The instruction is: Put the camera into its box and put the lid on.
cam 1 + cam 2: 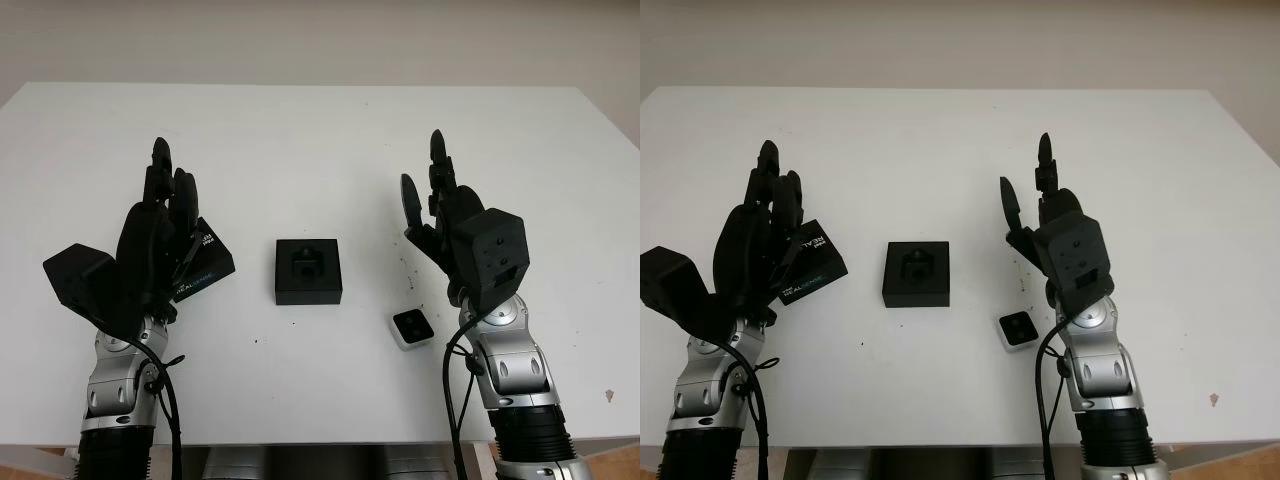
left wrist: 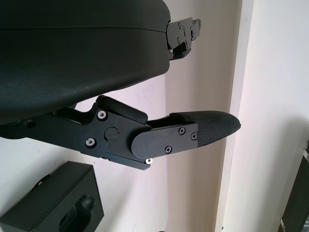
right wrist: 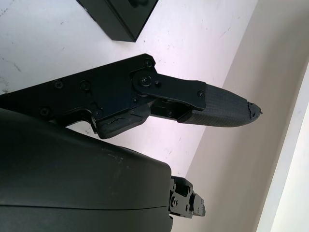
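The open black box sits in the middle of the white table, its moulded foam insert facing up; it also appears as the box in the left wrist view and the box in the right wrist view. A small white camera with a dark square face lies on the table to the box's right, just left of my right arm. The black lid with printed lettering lies left of the box, partly hidden behind my left hand. My left hand is raised and open above the lid. My right hand is raised and open, behind the camera.
The table's front edge runs just below both forearms. A small dark speck marks the table at the front right. A pale wall rises behind the table's far edge.
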`<state>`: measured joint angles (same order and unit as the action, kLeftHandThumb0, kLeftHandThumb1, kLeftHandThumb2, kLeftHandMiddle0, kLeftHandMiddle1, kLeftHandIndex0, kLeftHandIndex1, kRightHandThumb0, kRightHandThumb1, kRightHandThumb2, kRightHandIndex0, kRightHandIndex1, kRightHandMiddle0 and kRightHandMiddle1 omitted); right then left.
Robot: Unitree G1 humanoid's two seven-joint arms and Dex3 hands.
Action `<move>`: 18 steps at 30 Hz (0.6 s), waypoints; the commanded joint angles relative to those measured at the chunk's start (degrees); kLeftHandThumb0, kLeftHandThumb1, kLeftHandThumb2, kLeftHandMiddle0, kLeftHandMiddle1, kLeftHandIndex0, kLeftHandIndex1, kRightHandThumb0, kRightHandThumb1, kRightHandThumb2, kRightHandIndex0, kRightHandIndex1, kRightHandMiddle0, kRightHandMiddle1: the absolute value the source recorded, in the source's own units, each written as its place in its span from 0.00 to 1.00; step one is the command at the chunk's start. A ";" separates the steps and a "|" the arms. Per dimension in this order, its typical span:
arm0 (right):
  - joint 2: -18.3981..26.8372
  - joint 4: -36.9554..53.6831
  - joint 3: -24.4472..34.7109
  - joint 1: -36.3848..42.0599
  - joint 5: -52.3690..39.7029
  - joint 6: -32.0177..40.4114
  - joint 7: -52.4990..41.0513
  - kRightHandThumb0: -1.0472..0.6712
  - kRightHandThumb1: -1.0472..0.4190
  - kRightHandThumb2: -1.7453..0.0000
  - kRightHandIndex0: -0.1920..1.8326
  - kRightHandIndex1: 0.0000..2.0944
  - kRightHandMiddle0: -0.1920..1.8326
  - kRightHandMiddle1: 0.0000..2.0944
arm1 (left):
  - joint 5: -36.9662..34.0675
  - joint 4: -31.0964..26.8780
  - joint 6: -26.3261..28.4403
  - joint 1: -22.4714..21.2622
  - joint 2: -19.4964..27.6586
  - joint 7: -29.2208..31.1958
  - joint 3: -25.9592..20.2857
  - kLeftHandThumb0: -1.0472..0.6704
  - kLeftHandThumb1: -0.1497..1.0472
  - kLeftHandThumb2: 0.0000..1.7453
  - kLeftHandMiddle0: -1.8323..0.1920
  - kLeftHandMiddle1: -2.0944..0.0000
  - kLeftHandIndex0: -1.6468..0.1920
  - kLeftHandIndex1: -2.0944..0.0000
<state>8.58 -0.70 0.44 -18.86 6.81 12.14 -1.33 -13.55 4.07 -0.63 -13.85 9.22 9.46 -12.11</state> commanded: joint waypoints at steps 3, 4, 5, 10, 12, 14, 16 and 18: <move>0.20 -0.74 0.17 -1.40 -0.37 -0.73 -0.33 0.09 0.00 0.62 0.00 0.00 0.00 0.00 | 0.61 0.51 -0.83 -1.48 0.40 -0.20 0.12 0.16 1.00 0.32 1.00 1.00 1.00 1.00; 0.18 -1.03 0.18 -1.63 -0.40 -0.81 -0.34 0.10 0.00 0.62 0.00 0.00 0.00 0.00 | 0.59 0.59 -0.69 -1.61 0.46 -0.23 0.11 0.16 1.00 0.32 1.00 1.00 1.00 1.00; 0.14 -1.43 0.15 -1.86 -0.45 -1.17 -0.38 0.10 0.00 0.62 0.00 0.00 0.00 0.00 | 0.58 0.72 -0.71 -1.75 0.49 -0.26 0.09 0.16 1.00 0.32 1.00 1.00 1.00 1.00; 0.23 -2.62 -0.11 -2.44 -0.30 -1.92 -0.67 0.11 0.00 0.62 0.00 0.00 0.00 0.00 | 0.16 1.56 -0.99 -2.12 0.41 -0.02 -0.16 0.16 1.00 0.32 1.00 1.00 1.00 1.00; 0.32 -2.75 0.06 -2.36 -0.68 -2.41 -1.16 0.11 0.00 0.62 0.00 0.00 0.00 0.00 | 0.30 1.80 -1.33 -2.09 0.43 0.00 -0.19 0.16 1.00 0.32 1.00 1.00 1.00 1.00; 0.91 -2.08 0.70 -2.14 -1.95 -2.94 -2.72 0.11 0.00 0.63 0.00 0.00 0.00 0.00 | 0.37 1.70 -1.89 -1.81 0.38 0.01 -0.26 0.17 1.00 0.32 1.00 1.00 1.00 1.00; 2.38 -0.33 1.20 -1.96 -2.56 -2.81 -4.51 0.11 0.00 0.66 0.00 0.00 0.00 0.00 | 0.31 1.54 -2.18 -1.58 0.42 0.09 -0.30 0.17 1.00 0.33 1.00 1.00 1.00 1.00; 4.12 1.23 1.91 -1.84 -3.69 -3.54 -6.86 0.13 0.00 0.71 0.02 0.01 0.03 0.02 | 0.19 1.37 -2.29 -1.46 0.44 0.17 -0.32 0.17 1.00 0.33 1.00 1.00 1.00 1.00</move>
<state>10.90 -1.58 1.34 -20.43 3.95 9.81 -7.07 -13.40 5.92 -2.34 -15.25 9.22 9.35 -12.29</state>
